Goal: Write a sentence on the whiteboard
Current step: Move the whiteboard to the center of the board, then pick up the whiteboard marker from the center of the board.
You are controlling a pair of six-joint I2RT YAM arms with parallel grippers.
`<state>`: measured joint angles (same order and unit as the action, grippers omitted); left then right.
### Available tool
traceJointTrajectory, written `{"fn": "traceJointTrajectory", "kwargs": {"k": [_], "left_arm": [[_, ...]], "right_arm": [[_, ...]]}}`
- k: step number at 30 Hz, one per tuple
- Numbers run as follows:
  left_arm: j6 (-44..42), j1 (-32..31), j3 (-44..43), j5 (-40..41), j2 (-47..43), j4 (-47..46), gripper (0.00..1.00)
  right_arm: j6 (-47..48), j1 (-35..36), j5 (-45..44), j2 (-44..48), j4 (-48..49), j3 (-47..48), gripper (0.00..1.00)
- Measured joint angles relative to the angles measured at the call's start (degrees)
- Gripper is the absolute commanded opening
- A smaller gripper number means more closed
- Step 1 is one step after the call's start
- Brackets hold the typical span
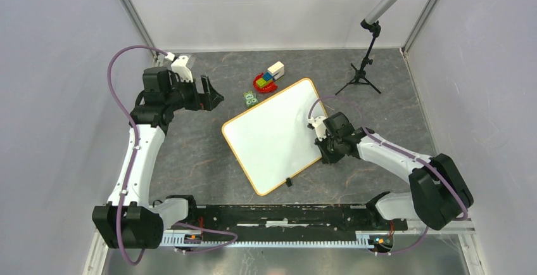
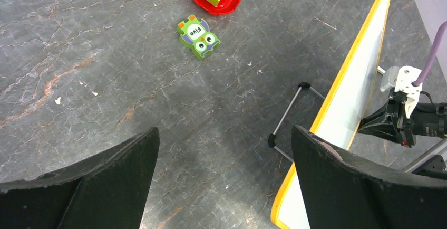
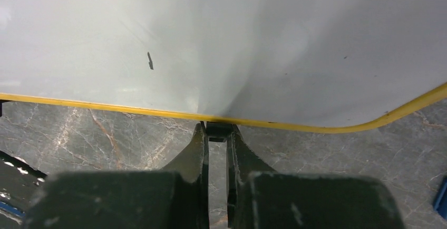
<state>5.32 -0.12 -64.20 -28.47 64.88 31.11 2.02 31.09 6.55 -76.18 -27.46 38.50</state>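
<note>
The whiteboard point(image 1: 269, 135) lies at an angle in the middle of the table, white with a yellow-orange rim. No blue sentence shows on it; only a tiny dark mark point(image 3: 150, 61) is on its surface point(image 3: 237, 39). My right gripper point(image 1: 324, 143) is at the board's right edge, shut on a small black clip point(image 3: 217, 130) on the rim. A second clip point(image 1: 288, 182) sits on the near edge. My left gripper point(image 1: 212, 94) is open and empty, held left of the board above bare table point(image 2: 224, 134). The board's rim point(image 2: 350, 94) shows at the right of the left wrist view.
A red toy with coloured bricks point(image 1: 266, 82), a white block point(image 1: 276, 68) and a green owl tile point(image 2: 198, 36) lie behind the board. A black tripod point(image 1: 361, 72) stands at the back right. A thin metal leg point(image 2: 287, 114) lies by the board's rim.
</note>
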Motion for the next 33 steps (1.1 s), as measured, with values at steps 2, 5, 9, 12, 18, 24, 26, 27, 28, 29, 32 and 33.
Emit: {"fn": "traceJointTrajectory", "kwargs": {"k": [2, 5, 9, 12, 18, 24, 26, 27, 28, 29, 32, 33], "left_arm": [[0.0, 0.0, 0.0, 0.09, -0.09, 0.0, 1.0], [0.0, 0.0, 0.0, 0.2, -0.13, 0.0, 1.0], [0.0, 0.0, 0.0, 0.33, -0.13, 0.0, 1.0], [0.0, 0.0, 0.0, 0.31, -0.13, 0.0, 1.0], [0.98, 0.0, -1.75, 0.83, 0.7, 0.57, 1.0], [1.95, 0.02, -4.04, 3.41, 2.16, 0.76, 1.0], [1.88, 0.0, -4.83, 3.89, 2.82, 1.86, 1.0], [1.73, 0.0, -5.42, 3.93, 3.26, 2.64, 1.0], [1.55, 0.0, -6.01, 3.91, 3.76, 3.39, 1.0], [1.31, 0.02, -6.45, 3.87, 4.07, 3.85, 1.0], [0.63, 0.02, -7.06, 3.26, 4.5, 5.27, 1.0], [0.46, 0.0, -7.06, 2.86, 4.5, 5.68, 1.0]], "right_arm": [[-0.72, 0.0, 0.24, 0.04, -0.31, 0.0, 0.3], [-1.38, 0.04, 0.74, 0.61, -1.33, 0.0, 0.54], [-0.68, 0.04, 2.27, 3.72, -3.93, 0.0, 0.66], [0.42, 0.0, 2.47, 6.67, -5.38, 0.33, 0.69], [6.69, -8.57, 3.54, 8.83, -9.53, 6.16, 0.8], [20.96, -23.39, 6.27, 4.04, -14.1, 17.51, 0.8], [26.51, -23.74, 5.62, 0.31, -15.02, 20.9, 0.76], [28.79, -23.78, 5.27, -1.33, -15.34, 21.9, 0.73], [31.76, -23.78, 4.87, -3.56, -16.44, 23.04, 0.72], [33.53, -23.78, 4.68, -5.16, -17.22, 23.65, 0.7], [38.4, -23.76, 3.21, -11.74, -21.24, 26.77, 0.63], [39.65, -23.76, 2.54, -14.14, -22.53, 27.98, 0.62]]}}
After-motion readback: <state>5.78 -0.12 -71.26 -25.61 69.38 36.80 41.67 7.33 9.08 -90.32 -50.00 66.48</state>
